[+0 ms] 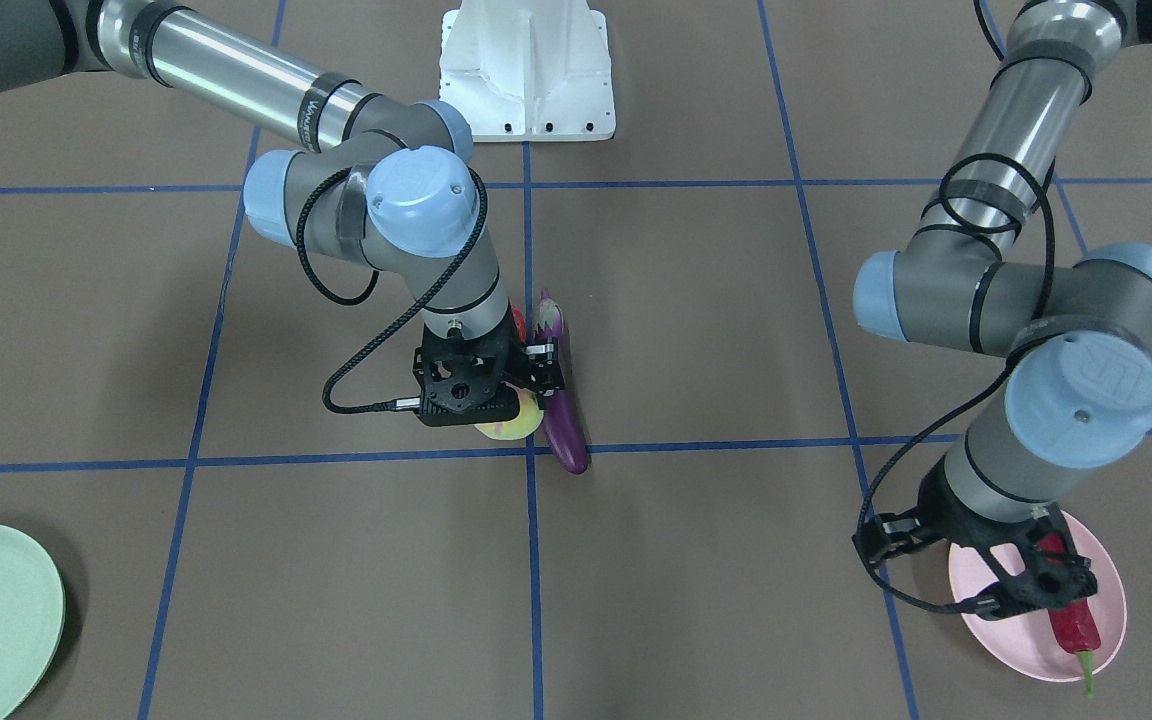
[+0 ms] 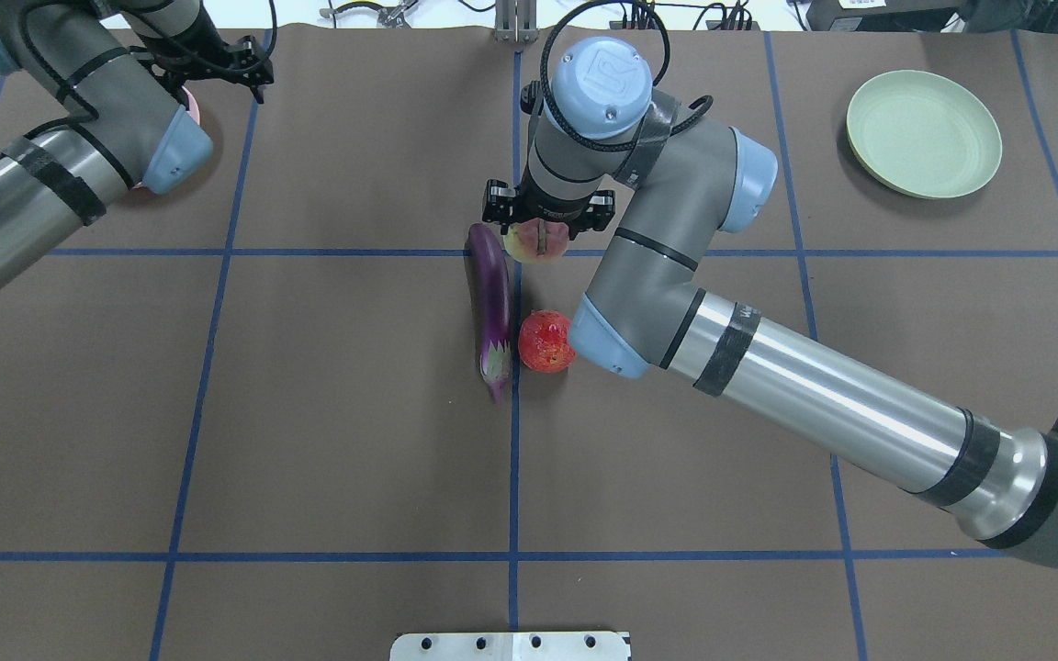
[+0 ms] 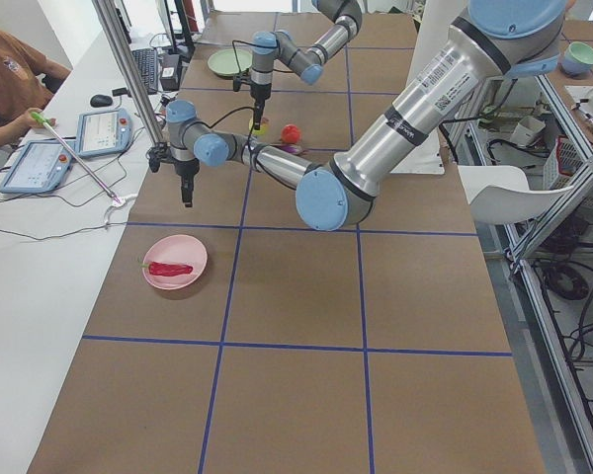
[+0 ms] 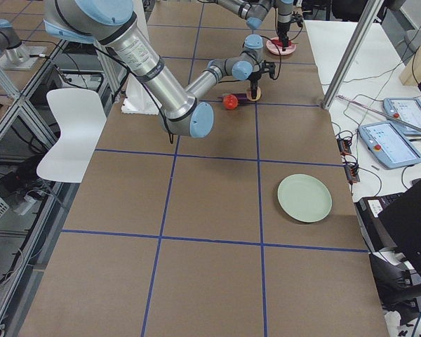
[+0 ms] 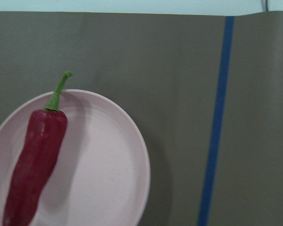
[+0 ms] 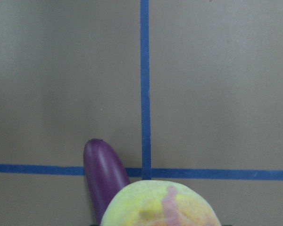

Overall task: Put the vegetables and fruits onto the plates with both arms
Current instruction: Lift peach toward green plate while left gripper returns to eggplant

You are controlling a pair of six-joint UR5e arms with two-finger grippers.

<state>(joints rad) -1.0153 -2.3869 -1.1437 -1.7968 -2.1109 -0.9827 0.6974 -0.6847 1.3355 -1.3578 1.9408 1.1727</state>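
Crossing the brown table (image 2: 354,413), blue lines (image 2: 513,459) meet near the eggplant (image 2: 492,303).

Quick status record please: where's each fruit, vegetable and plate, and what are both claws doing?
chili: lying on pink plate
left claw: hovering above pink plate; open
right claw: down over peach; grip unclear
peach: beside eggplant's tip
eggplant: on table along blue line
red fruit: on table beside eggplant's cap
green plate: bare, robot's far right

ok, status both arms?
Left gripper above pink plate, chili on it; jaws open. Right gripper straddling peach, grip unconfirmed. Eggplant close beside peach.
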